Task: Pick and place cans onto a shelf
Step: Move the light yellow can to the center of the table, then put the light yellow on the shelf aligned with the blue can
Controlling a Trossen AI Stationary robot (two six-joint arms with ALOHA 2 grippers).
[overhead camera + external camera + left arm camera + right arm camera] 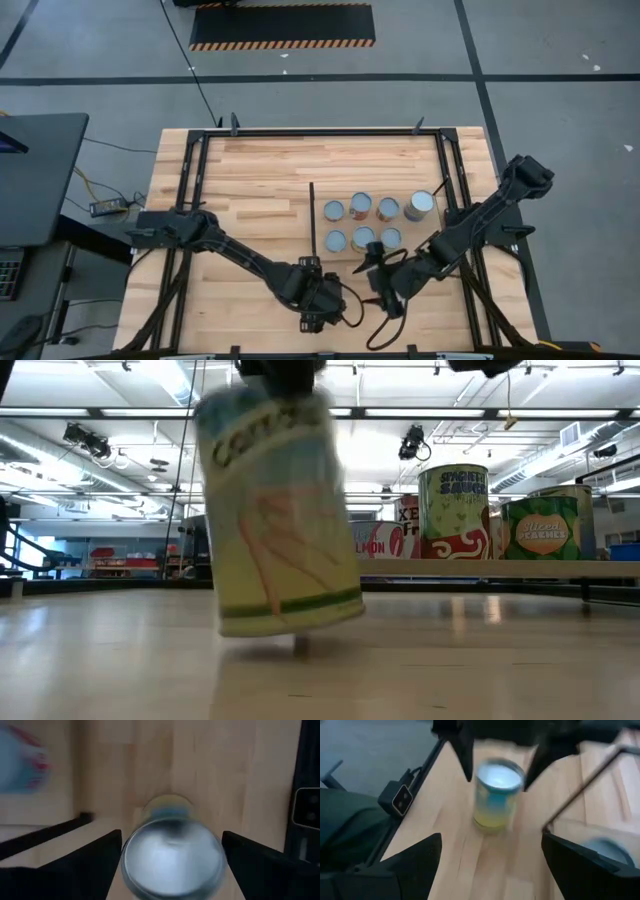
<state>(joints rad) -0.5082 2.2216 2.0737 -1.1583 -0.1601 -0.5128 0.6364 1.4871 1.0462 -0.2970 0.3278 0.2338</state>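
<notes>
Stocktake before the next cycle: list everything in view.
cans on shelf: seven, silvery tops, in two rows right of the dark strip
loose can: one, pale yellow-green label, tilted on the table's near side, off the shelf
shelf: one, pale wood, on the table's right half
dark strip: one, upright at the shelf's left edge
table: one, planked wood, dark frame around it
striped mat: one, black with orange edging, on the floor beyond the table
left gripper: around the loose can
right gripper: open, empty, facing that can
</notes>
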